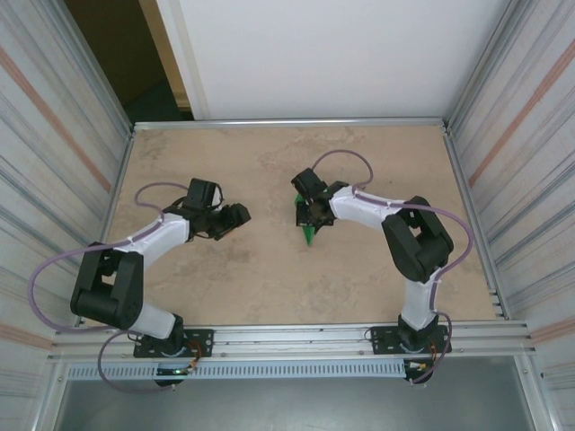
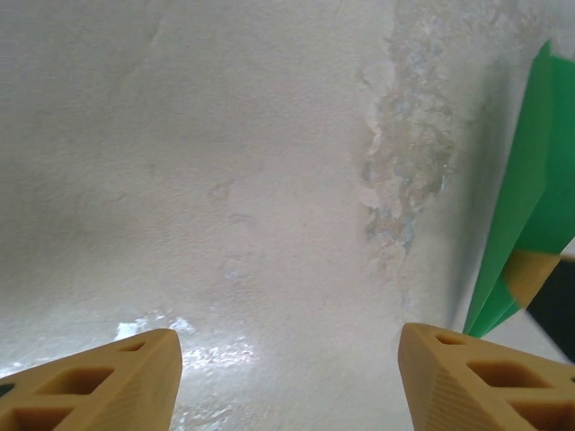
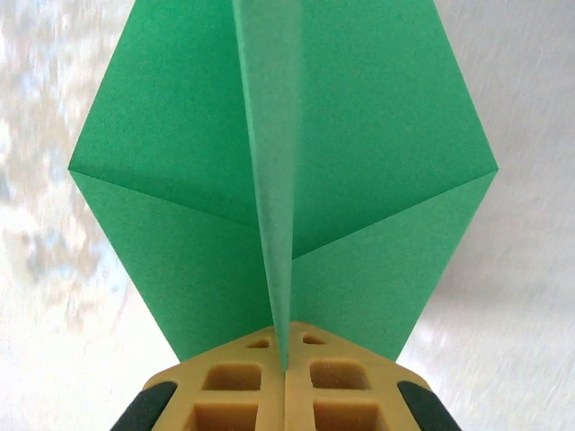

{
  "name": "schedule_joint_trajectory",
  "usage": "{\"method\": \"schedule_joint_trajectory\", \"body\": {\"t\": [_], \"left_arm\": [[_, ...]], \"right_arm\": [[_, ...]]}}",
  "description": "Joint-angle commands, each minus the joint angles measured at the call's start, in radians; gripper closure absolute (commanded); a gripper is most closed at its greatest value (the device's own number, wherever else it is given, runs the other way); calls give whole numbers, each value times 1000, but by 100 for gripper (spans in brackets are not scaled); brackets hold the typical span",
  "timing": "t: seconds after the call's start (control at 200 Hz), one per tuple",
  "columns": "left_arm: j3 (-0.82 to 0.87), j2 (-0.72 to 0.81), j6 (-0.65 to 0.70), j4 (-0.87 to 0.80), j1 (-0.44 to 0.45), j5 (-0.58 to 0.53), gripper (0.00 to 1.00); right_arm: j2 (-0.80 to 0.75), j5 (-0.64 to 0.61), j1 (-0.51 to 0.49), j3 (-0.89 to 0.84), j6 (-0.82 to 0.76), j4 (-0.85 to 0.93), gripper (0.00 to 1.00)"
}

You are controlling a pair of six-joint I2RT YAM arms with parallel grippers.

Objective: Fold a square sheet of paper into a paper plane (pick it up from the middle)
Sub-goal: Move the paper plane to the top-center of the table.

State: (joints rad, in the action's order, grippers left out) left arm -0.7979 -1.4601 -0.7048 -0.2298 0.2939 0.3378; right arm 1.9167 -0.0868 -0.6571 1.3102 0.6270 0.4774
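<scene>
Gripping the paper plane (image 3: 377,171) by its centre crease: my right jaws are closed flat on it, pads (image 3: 193,386) meeting with only the fold between them. From there the crease runs straight out ahead of me, with a wing panel spreading to either side. The far tip is cut off at the top of that wrist's sight.

My left jaws stand wide and hold nothing, fingers (image 2: 99,382) framing bare counter (image 2: 234,180). The green lies off to their right, outside the gap and partly cropped. A tan bit against it is probably one of my right fingertips, but I'm not sure.

From above, a small green point shows under my right wrist, aimed toward the near edge; the arm hides the rest. The left jaws sit apart to its left.

Judgement: the right arm is the one on the paper, and the left must swing right to reach it. Whether the paper touches the counter, I cannot tell.
</scene>
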Motion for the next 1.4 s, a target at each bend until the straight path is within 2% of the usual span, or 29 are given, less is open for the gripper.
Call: {"method": "schedule_joint_trajectory", "body": {"t": [0.0, 0.14, 0.301, 0.451, 0.867, 1.203, 1.393], "left_arm": [[24, 32, 28, -26, -9, -20, 32], [38, 35, 33, -23, -9, -29, 24], [47, 38, 33, -19, -9, -39, 20], [45, 24, 33, -14, -9, -35, 19], [46, 8, 30, -9, -9, -18, 19], [47, -2, 31, -4, -9, -14, 19], [46, -3, 34, -6, -9, -11, 19]], "right_arm": [[70, -15, 32, 88, -108, 48, 96], [136, -7, 57, 168, -146, 77, 95], [166, -6, 65, 199, -147, 108, 90], [173, 12, 61, 196, -130, 122, 82], [205, 4, 54, 192, -124, 142, 75], [251, -59, 15, 160, -113, 135, 70], [281, -135, -3, 144, -102, 130, 69]]}}
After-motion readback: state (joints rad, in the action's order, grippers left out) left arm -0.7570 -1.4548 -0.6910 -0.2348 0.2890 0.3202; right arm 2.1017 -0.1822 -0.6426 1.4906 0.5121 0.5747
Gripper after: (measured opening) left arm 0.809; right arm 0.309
